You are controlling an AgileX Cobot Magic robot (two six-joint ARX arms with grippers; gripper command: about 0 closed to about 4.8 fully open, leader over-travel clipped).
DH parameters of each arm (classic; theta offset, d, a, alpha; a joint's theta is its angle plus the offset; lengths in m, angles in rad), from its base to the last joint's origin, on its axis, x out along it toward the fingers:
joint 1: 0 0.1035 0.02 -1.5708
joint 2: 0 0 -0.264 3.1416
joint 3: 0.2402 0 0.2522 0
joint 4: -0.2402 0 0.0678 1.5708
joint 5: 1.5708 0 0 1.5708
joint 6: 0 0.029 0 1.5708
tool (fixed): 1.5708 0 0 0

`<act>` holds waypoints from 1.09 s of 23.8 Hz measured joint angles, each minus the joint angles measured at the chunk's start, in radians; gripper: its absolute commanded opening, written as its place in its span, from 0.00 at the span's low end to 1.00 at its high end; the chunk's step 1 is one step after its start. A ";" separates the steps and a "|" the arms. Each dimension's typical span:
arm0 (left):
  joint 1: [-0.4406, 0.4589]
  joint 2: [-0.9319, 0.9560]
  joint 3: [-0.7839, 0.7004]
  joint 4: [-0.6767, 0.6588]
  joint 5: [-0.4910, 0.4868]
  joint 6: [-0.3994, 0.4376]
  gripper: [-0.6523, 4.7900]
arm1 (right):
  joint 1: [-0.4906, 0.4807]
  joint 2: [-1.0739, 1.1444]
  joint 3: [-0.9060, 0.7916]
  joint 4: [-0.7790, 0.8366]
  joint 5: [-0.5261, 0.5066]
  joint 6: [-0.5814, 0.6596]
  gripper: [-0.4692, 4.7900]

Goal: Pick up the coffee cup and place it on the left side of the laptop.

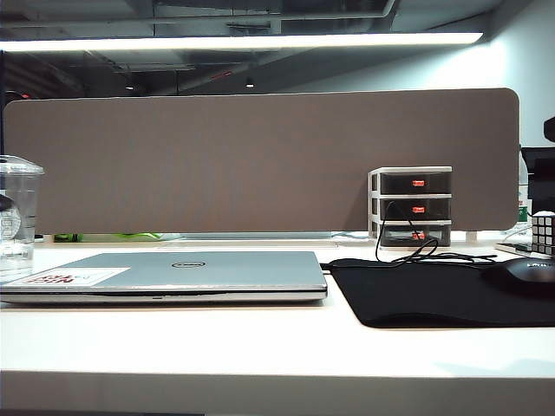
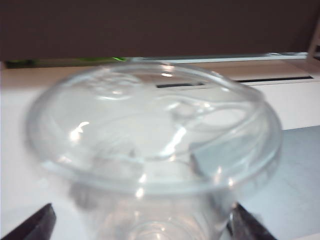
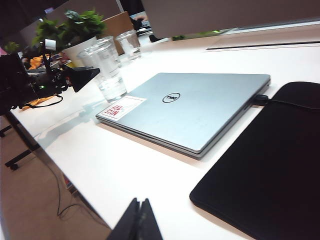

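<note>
The coffee cup, clear plastic with a domed lid, stands on the white table just off the left end of the closed silver laptop. In the left wrist view its lid fills the picture. My left gripper is open, a dark fingertip on each side of the cup body, with a gap to the wall. The right wrist view shows the cup, the laptop and the left arm reaching to the cup. My right gripper is shut and empty, above the table's near edge.
A black mouse pad with a mouse lies right of the laptop. A small drawer unit with a cable stands at the brown partition, with a cube puzzle to its right. Potted plants stand beyond the cup.
</note>
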State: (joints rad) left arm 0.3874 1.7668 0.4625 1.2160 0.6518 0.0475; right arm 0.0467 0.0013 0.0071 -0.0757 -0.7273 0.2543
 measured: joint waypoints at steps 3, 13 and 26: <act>0.050 -0.059 -0.057 -0.002 -0.006 -0.020 1.00 | 0.000 0.000 0.000 0.006 -0.007 -0.005 0.09; 0.044 -0.343 -0.239 0.004 -0.028 -0.195 1.00 | 0.000 0.000 0.000 0.006 -0.007 -0.019 0.09; -0.257 -0.652 -0.394 0.002 -0.239 -0.254 0.76 | 0.000 0.000 0.000 0.010 -0.007 -0.019 0.09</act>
State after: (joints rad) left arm 0.1303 1.1149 0.0685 1.2175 0.4126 -0.2066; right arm 0.0467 0.0013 0.0071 -0.0658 -0.7341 0.2352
